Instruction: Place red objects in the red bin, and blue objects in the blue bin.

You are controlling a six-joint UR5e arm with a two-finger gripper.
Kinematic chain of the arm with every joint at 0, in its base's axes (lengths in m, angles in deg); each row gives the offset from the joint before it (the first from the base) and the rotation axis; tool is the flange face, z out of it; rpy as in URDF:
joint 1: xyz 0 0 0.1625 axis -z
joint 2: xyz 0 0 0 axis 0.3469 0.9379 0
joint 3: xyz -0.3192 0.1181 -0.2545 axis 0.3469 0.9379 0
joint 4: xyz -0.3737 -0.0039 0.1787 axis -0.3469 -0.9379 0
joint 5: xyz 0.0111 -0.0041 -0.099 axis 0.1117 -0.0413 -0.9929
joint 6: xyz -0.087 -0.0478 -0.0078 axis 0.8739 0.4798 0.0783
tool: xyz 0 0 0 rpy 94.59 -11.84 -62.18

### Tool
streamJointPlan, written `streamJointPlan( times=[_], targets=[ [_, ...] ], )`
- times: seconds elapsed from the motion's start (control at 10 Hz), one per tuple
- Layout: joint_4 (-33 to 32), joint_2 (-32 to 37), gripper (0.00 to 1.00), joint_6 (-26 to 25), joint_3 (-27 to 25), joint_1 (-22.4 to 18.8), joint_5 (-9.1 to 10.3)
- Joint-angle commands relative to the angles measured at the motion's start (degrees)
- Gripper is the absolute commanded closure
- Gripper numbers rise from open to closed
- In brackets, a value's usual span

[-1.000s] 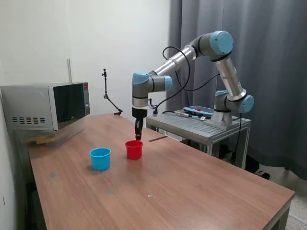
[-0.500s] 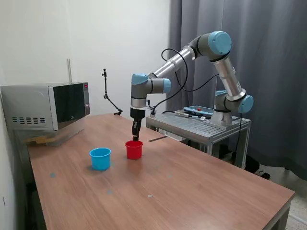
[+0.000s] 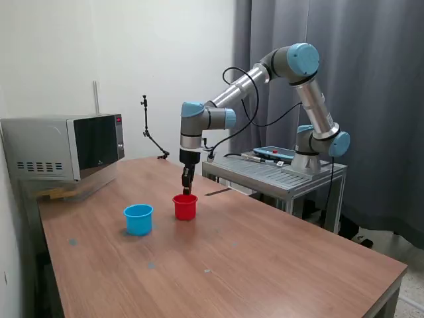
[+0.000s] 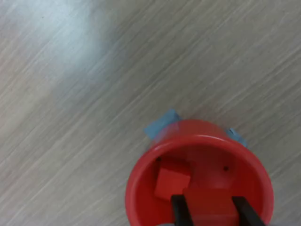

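Observation:
The red bin [image 3: 185,207] stands on the wooden table, and the wrist view looks straight down into the red bin [image 4: 141,188]. One red cube [image 4: 172,181] lies on its floor. My gripper [image 4: 210,213] hangs just above the bin's mouth, shut on a second red cube [image 4: 209,201] held between the two black fingers [image 4: 179,212]. Seen from the exterior view, the gripper [image 3: 187,187] points down over the red bin's rim. The light blue bin [image 3: 138,219] stands to the exterior view's left of the red one. No blue cubes show.
A microwave [image 3: 66,146] sits at the table's far corner on the exterior view's left. A metal stand [image 3: 278,173] carrying the arm's base adjoins the table behind the bins. Bits of blue tape [image 4: 161,123] stick out from under the red bin.
Since a second ago the gripper has shifted slightly to the exterior view's left and lowered a little over the red bin; over the last half second it has barely moved.

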Motion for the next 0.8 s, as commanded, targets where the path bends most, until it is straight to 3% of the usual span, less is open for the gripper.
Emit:
streamJointPlan(
  times=[0.0, 0.2, 0.3, 0.7],
  targets=[
    [0.0, 0.0, 1.00, 0.0, -0.1, 0.0, 0.04],
    [0.1, 0.0, 1.00, 0.0, 0.0, 0.0, 0.04],
    [0.1, 0.0, 0.00, 0.0, 0.0, 0.0, -0.04],
    [0.1, -0.1, 0.00, 0.0, 0.1, 0.0, -0.04]
  ],
)
